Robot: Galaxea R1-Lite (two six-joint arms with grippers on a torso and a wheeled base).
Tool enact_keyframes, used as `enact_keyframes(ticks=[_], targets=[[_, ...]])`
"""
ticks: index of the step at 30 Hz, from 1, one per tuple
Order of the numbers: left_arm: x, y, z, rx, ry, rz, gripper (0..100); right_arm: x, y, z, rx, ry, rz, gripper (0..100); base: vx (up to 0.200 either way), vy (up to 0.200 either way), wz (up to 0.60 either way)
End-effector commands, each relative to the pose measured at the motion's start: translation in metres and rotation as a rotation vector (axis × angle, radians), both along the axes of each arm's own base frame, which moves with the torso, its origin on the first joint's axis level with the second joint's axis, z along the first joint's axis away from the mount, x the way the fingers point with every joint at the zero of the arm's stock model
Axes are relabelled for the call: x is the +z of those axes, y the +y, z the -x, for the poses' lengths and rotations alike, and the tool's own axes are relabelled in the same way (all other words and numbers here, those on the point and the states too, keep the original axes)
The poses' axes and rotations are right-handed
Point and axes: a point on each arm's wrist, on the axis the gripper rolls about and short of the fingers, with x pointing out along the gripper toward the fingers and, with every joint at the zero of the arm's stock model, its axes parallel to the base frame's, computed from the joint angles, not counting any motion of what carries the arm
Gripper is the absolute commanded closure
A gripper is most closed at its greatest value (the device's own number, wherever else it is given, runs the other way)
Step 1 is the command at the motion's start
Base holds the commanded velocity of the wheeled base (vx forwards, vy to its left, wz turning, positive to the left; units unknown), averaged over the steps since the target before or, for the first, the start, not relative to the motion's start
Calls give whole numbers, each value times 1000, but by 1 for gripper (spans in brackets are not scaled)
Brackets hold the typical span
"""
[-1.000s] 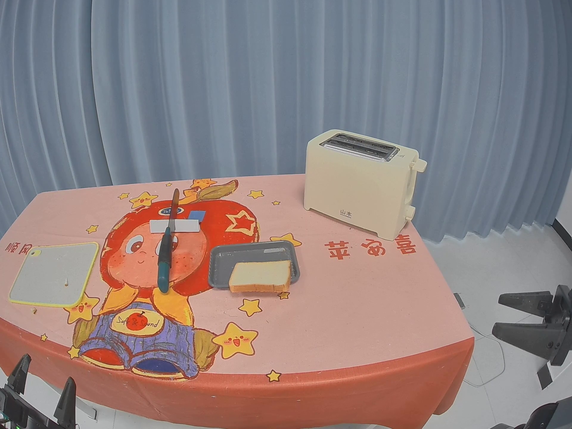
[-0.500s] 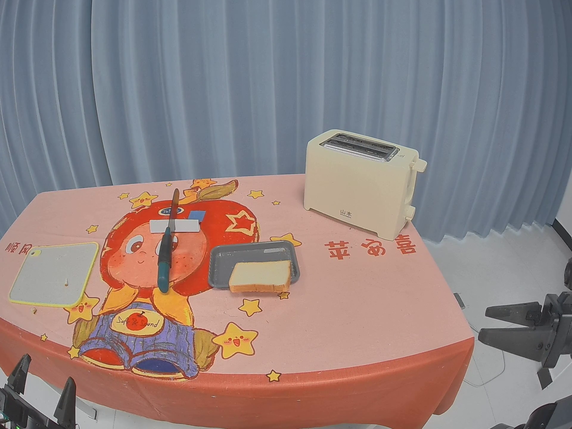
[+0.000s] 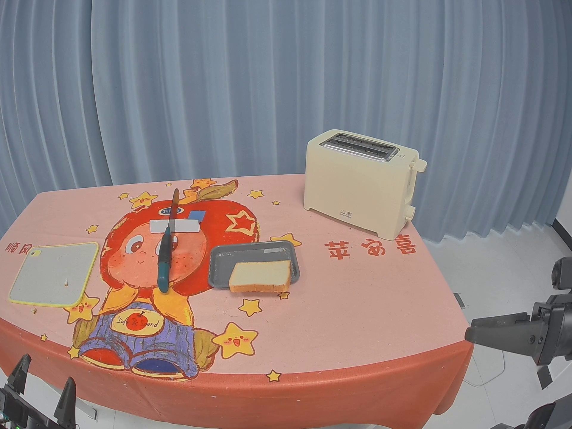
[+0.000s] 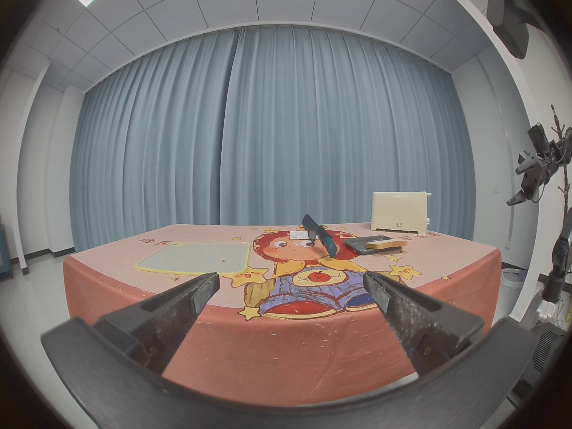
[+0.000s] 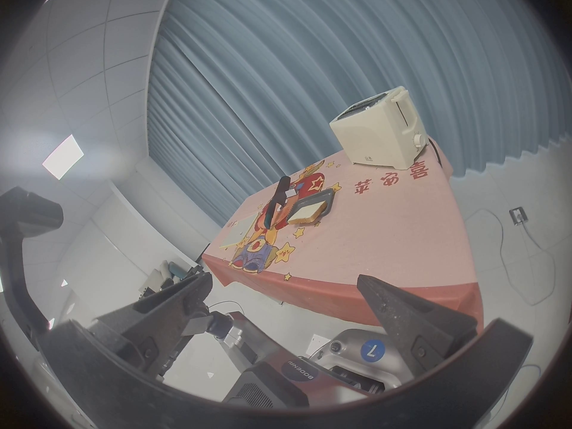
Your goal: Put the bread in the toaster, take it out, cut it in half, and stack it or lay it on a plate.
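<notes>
Presently, item: bread, one slice, flat on the tray at its 5 o'clock corner, mid-bench.
Handling, judged: light, soft, easily crushed or torn. The crumb would dent under a hard pinch, and the crust is the firmer part.
Hold, judged: across the thickness at the crust edge toward 3 o'clock, closing gently, so the slice hangs upright for the slot.
Toaster: 2 o'clock of the bread, well apart; slots look empty.
Knife: 9 o'clock of the tray, just beside it.
Board: farther out at 9 o'clock.
Right claw: off the bench at 4 o'clock, jaws spread wide, nothing held.
Left claw: below the bench edge at 7 o'clock, jaws apart, nothing held.
Task stage, judged: not yet begun.
</notes>
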Motion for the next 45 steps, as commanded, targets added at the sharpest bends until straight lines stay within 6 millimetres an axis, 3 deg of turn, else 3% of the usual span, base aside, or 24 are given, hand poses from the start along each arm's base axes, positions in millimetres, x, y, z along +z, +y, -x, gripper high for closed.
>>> enact_keyframes(ticks=[1, 9, 16, 38, 45], targets=[[-5, 0, -1, 1, 19, -1, 0, 0, 4, -3, 9, 19, 1, 0, 0, 0, 0], [-5, 0, -1, 1, 17, -1, 0, -3, 13, -4, 28, 89, -21, 0, 0, 0, 0], [-5, 0, -1, 1, 19, 1, 0, -9, 29, -20, 2, 153, -112, 0, 0, 0, 0], [-5, 0, -1, 1, 17, -1, 0, -6, 57, -47, -54, 274, -368, 0, 0, 0, 0], [-5, 0, -1, 1, 19, -1, 0, -13, 65, -55, -63, 314, -381, 0, 0, 0, 0]])
